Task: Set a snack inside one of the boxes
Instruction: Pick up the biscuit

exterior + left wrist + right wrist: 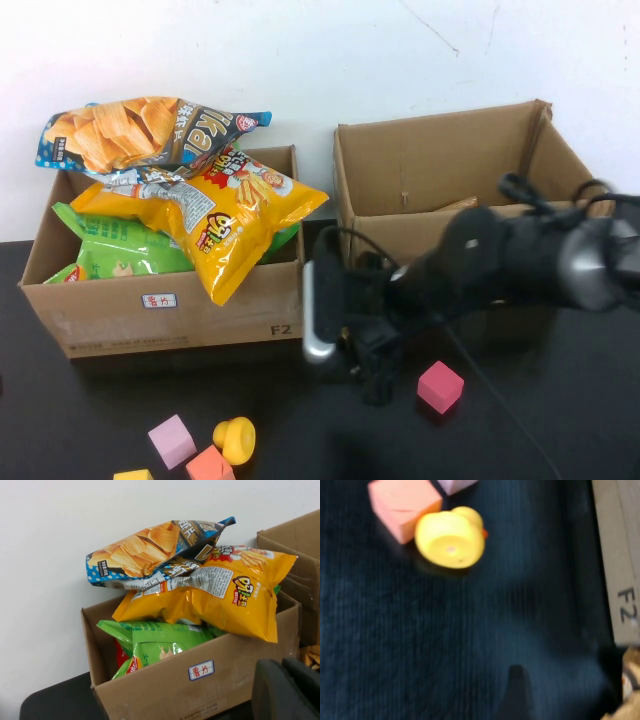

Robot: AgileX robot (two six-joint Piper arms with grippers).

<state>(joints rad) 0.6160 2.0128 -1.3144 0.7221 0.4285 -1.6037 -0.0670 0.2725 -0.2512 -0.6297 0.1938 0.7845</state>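
The left cardboard box [170, 320] is heaped with snack bags: a blue-and-orange chips bag [150, 130] on top, a yellow bag [225, 220] hanging over the front rim, and green bags [120, 250] underneath. The right box [440, 170] stands open beside it. My right gripper [375, 378] hangs low over the black table in front of the gap between the boxes; it is open and empty, with one dark finger [517, 690] showing in the right wrist view. My left gripper [287, 690] is out of the high view and shut, facing the left box [165, 690] and its yellow bag [220, 595].
Toy blocks lie on the front of the table: a pink cube [440, 387], a yellow toy [235, 438], a lilac cube [171, 440] and a salmon cube [208, 465]. The right wrist view shows the yellow toy [451, 540] and the left box corner [620, 555].
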